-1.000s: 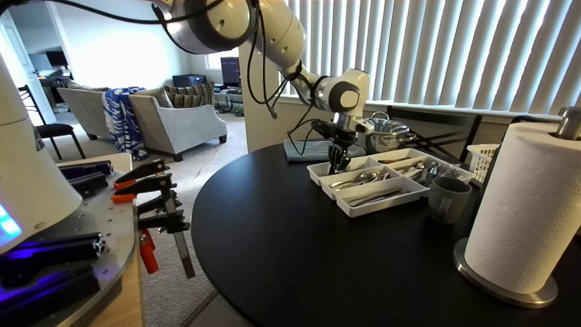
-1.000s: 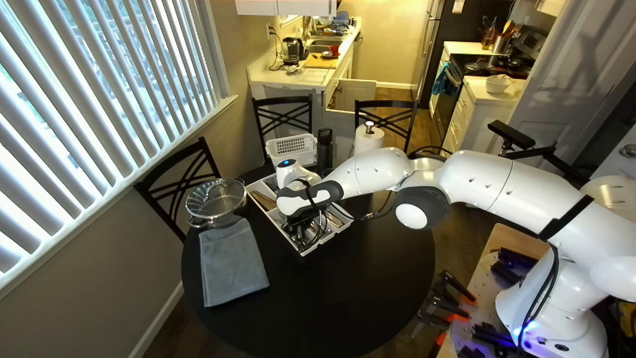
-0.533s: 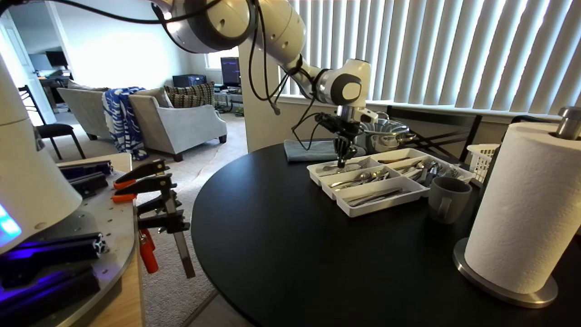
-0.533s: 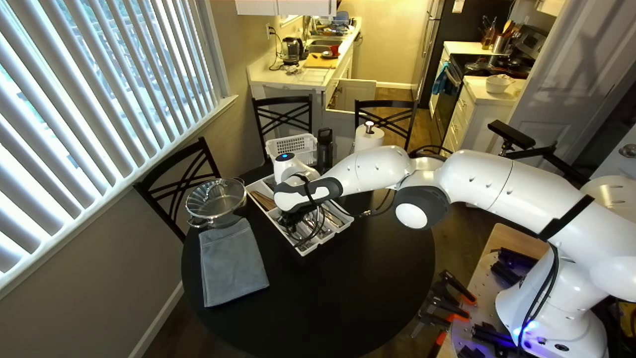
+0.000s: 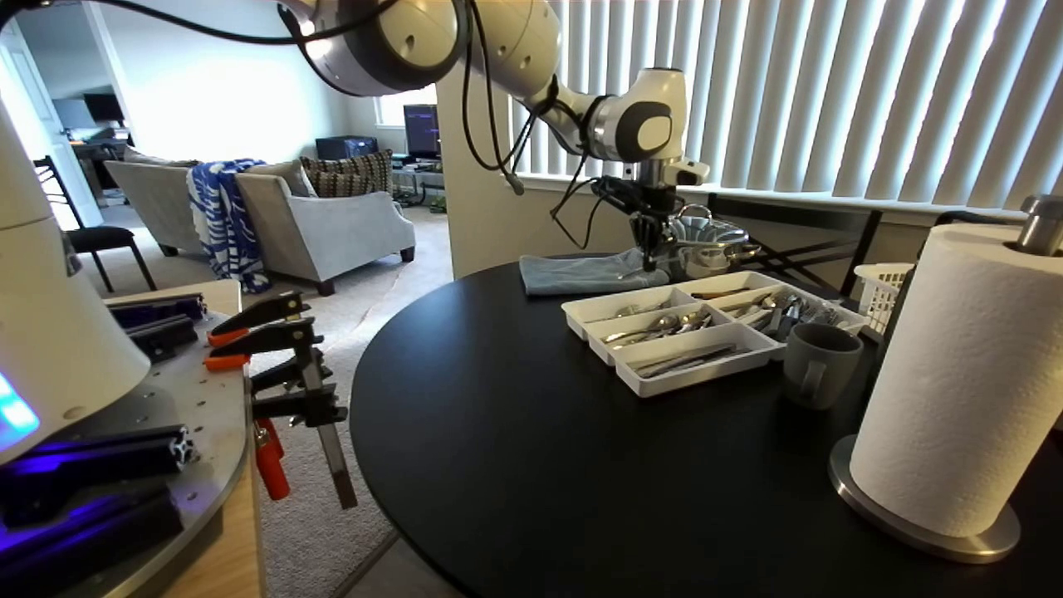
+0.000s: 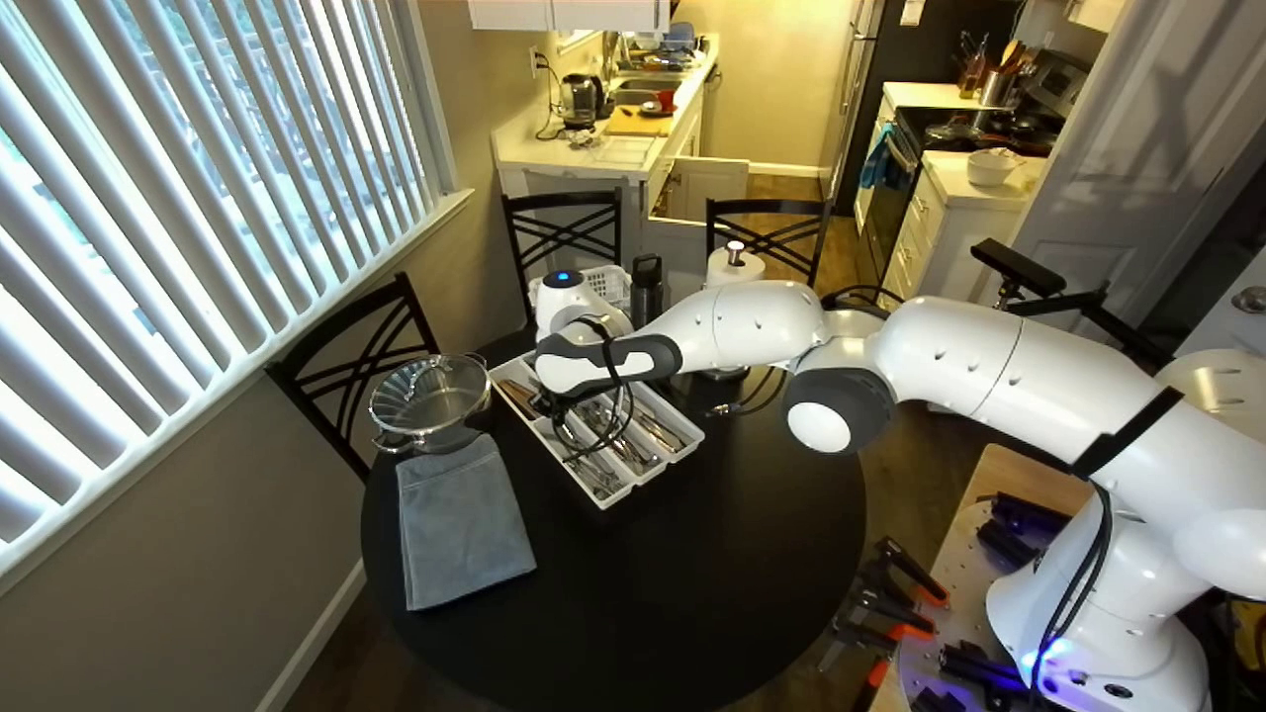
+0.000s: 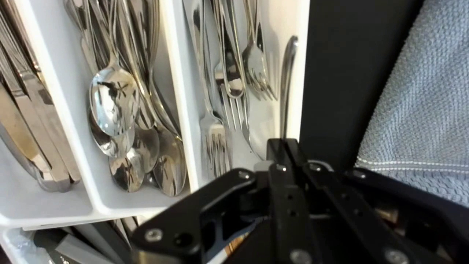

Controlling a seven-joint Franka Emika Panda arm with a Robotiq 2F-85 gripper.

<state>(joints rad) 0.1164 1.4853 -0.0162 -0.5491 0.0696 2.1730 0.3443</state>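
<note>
My gripper (image 7: 283,143) is shut on a thin metal utensil (image 7: 288,80). The utensil shows edge-on in the wrist view, with its rounded end pointing away from the fingers; its other end is hidden, so I cannot tell its kind. In an exterior view my gripper (image 5: 651,259) hangs above the far-left side of the white cutlery tray (image 5: 706,378), in front of the pot. Below, the wrist view shows a compartment of forks (image 7: 216,143), then spoons (image 7: 115,101), then knives (image 7: 33,106). The arm hides the fingers in an exterior view.
A folded grey-blue cloth (image 5: 573,276) lies beside the tray. A lidded metal pot (image 5: 706,249) stands behind. A grey mug (image 5: 818,365), a paper towel roll (image 5: 947,382), a white basket (image 5: 882,295) and a black bottle (image 6: 647,287) also stand on the round black table (image 5: 581,465).
My gripper has risen out of the tray's fork compartment, carrying the utensil, and has shifted toward the pot side. The tray, cloth and other things have stayed in place.
</note>
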